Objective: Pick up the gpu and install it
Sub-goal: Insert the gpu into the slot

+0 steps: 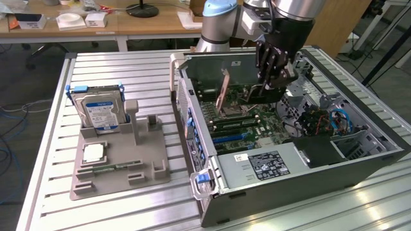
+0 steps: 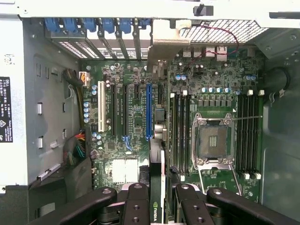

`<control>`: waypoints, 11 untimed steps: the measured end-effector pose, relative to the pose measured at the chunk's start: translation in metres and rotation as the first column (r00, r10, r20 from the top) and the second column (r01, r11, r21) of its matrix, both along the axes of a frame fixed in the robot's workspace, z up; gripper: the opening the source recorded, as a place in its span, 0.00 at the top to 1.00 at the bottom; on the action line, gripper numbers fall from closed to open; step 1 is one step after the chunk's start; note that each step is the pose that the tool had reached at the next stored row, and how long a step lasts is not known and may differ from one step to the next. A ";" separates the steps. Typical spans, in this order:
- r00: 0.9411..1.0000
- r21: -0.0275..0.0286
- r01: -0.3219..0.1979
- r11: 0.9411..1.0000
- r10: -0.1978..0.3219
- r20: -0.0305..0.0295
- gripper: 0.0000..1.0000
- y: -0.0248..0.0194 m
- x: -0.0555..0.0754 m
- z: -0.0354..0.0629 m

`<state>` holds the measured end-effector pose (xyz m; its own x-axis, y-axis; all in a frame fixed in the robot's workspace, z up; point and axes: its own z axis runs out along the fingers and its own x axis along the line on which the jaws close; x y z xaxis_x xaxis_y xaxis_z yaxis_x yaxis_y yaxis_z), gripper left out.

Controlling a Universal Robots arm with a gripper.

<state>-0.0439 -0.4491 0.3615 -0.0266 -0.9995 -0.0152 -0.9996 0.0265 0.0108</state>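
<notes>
One gpu clamped edge-on betw. part-closed jaws, hanging above motherboard inside open pc case on worktop; not yet in blue slot.

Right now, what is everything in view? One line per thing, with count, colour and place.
table: one, silver, slatted, under everything
computer case: one, black and grey, side open, on the exterior view's right
motherboard: one, green, inside the case
power supply: one, grey with a dark label, at the case's near end
parts holder: one, grey, on the table to the exterior view's left of the case
hard drive: one, silver with a blue label, upright in the holder
square chip: one, silver, flat on the holder
memory stick: one, slim, green, lying on the holder
gpu: one, dark, on edge above the motherboard
gripper: one, black, closed on the gpu
arm: one, silver and blue, behind the case
</notes>
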 end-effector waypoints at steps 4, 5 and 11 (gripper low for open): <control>1.000 0.000 -0.003 1.000 0.003 0.000 0.74 0.0000 0.000 -0.0044; 1.000 0.000 -0.003 1.000 0.003 0.000 0.74 0.0000 0.000 -0.0054; 1.000 -0.001 -0.014 1.000 0.014 0.015 0.74 0.0000 0.000 -0.0091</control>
